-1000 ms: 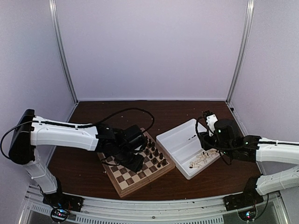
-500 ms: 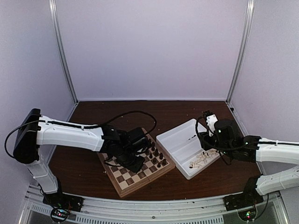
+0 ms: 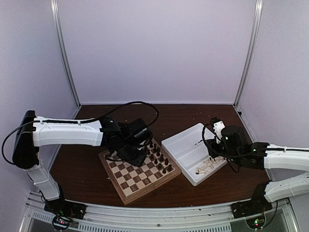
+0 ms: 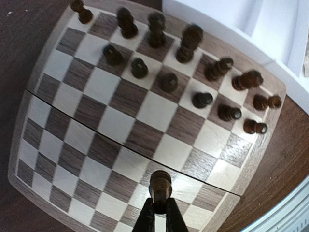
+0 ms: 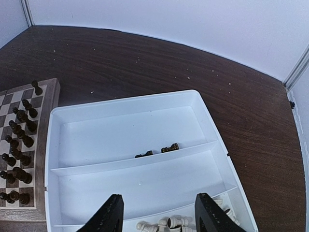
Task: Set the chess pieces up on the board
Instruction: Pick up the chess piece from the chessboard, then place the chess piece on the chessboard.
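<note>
Left fingers (image 4: 146,220) closed on one dark piece (image 4: 160,181) over the board (image 4: 96,116), on the half away from the other dark pieces (image 4: 169,82). Right fingers (image 5: 108,217) apart, holding nothing, above the tray (image 5: 125,116) with cream pieces (image 5: 174,222).

Top camera overlooks everything; wrist cameras peer down closely, both catching the board (image 4: 96,121).

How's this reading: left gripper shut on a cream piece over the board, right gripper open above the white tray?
Wrong on colour: the left wrist view shows the left gripper shut on a dark piece over the board. The right gripper is open above the white tray, as you said.
</note>
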Available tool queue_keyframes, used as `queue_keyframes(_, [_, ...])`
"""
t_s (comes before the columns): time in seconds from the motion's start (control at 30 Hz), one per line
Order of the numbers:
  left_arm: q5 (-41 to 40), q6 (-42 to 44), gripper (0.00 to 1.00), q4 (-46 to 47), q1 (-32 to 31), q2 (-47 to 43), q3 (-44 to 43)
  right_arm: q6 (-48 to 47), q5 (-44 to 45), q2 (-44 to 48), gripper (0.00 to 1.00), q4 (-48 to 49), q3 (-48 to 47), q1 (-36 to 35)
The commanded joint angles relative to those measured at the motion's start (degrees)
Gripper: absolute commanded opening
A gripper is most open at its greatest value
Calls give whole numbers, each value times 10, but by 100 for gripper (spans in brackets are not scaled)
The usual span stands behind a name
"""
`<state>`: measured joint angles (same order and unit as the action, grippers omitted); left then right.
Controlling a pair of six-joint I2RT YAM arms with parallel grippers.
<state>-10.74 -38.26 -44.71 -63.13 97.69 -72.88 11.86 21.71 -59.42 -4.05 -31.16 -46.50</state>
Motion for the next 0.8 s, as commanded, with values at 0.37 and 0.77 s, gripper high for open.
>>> queue_keyframes(0.37, [46, 133, 4, 41, 135, 52, -143, -12, 8, 12, 54, 17, 7, 6])
queue_keyframes(0.77, [37, 162, 5, 38, 143, 145, -234, -25, -1, 2, 54, 27, 1, 8])
